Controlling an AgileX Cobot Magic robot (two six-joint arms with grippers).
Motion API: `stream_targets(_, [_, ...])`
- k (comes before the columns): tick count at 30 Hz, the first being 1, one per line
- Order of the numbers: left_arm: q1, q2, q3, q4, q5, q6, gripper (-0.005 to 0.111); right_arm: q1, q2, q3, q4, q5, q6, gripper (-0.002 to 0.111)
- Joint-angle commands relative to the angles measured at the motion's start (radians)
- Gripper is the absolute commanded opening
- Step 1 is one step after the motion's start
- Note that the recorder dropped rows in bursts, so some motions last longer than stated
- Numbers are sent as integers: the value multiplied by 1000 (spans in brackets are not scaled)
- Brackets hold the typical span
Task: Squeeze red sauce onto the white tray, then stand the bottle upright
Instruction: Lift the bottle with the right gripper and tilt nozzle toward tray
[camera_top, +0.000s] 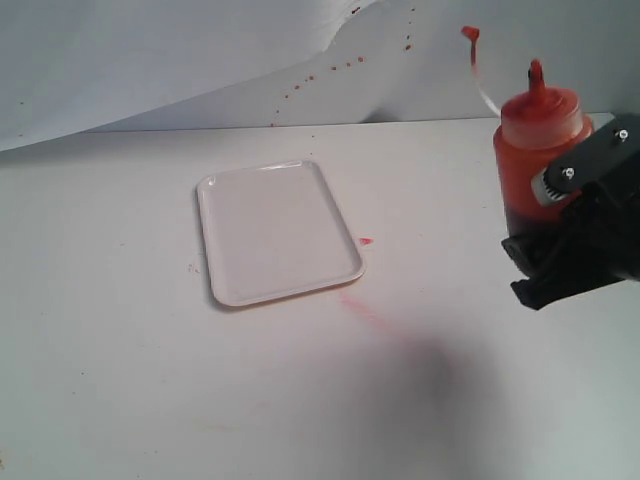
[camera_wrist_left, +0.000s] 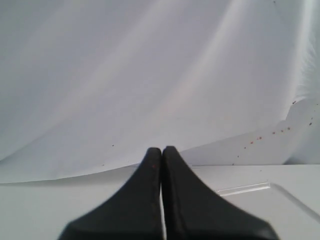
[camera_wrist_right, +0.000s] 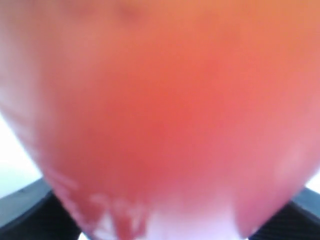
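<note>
Right gripper (camera_top: 572, 240) is sitting closest to us in the exterior view, clamping the lower body of the bottle (camera_top: 540, 125). We are seeing the bottle being held upright, nozzle up, tethered cap hanging loose, well apart from the tray (camera_top: 275, 230) and to its right. The shadow on the table (camera_top: 150, 380) is suggesting the bottle is off the surface, and it is clearly lifted. The right wrist view is showing only a blurred red bottle wall (camera_wrist_right: 165, 115) filling the frame between dark fingers (camera_wrist_right: 27, 207). Red sauce (camera_top: 522, 170) is showing through the wall, all inside. Left gripper (camera_wrist_left: 161, 165) is idling, jaws pressed together on nothing, well away from the tray. We are judging the tray clean, no blobs on it, only a small reddish mark (camera_top: 365, 241) lying on the table just beside it. So squeezing is not yet done; carrying over, tipping, squeezing and standing the bottle are all remaining.
</note>
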Motion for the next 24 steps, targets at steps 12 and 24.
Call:
stream_targets(12, [-7,425,-67,-249,7,251,0,71,-16,-193,-21,130,-278,0])
stream_targets(24, [-7,677,-145,-298,3,277,0,153,46,-209,-615,111,-284,0])
